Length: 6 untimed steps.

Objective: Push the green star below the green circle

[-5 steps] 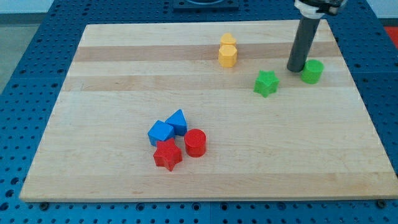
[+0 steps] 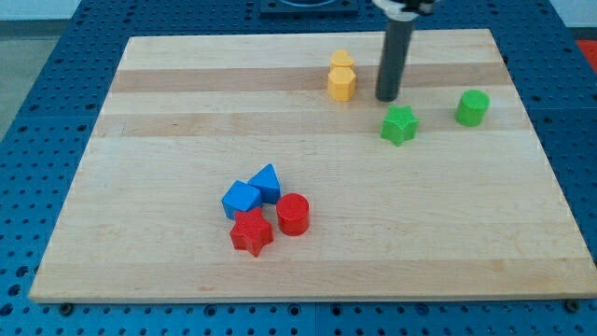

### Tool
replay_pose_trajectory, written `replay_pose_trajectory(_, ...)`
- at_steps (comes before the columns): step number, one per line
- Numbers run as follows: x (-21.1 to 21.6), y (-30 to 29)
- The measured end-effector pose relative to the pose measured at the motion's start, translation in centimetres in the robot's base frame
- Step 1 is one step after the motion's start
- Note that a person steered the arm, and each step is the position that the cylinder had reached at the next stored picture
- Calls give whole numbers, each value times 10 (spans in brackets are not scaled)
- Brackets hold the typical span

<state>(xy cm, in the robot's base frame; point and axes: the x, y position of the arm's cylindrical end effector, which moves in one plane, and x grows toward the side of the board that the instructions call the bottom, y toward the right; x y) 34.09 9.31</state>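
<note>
The green star (image 2: 398, 124) lies on the wooden board (image 2: 168, 140) right of centre. The green circle (image 2: 472, 107) stands to its right and slightly nearer the view's top. My tip (image 2: 387, 98) is just beyond the star, a little to its left, with a small gap between them. It is between the yellow blocks and the star, well left of the green circle.
Two yellow blocks (image 2: 341, 76) stand touching each other left of my tip. A cluster lies at lower centre: a blue block (image 2: 242, 199), a blue block (image 2: 267, 183), a red cylinder (image 2: 293, 214) and a red star (image 2: 252, 231).
My tip has moved left from beside the green circle to just beyond the green star. Only the green circle has moved, slightly to the right.
</note>
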Motion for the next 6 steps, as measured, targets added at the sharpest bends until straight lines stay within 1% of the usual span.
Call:
replay_pose_trajectory(1, 16, -20)
replay_pose_trajectory(3, 47, -19)
replay_pose_trajectory(4, 52, 3)
replay_pose_trajectory(5, 70, 24)
replay_pose_trajectory(6, 89, 28)
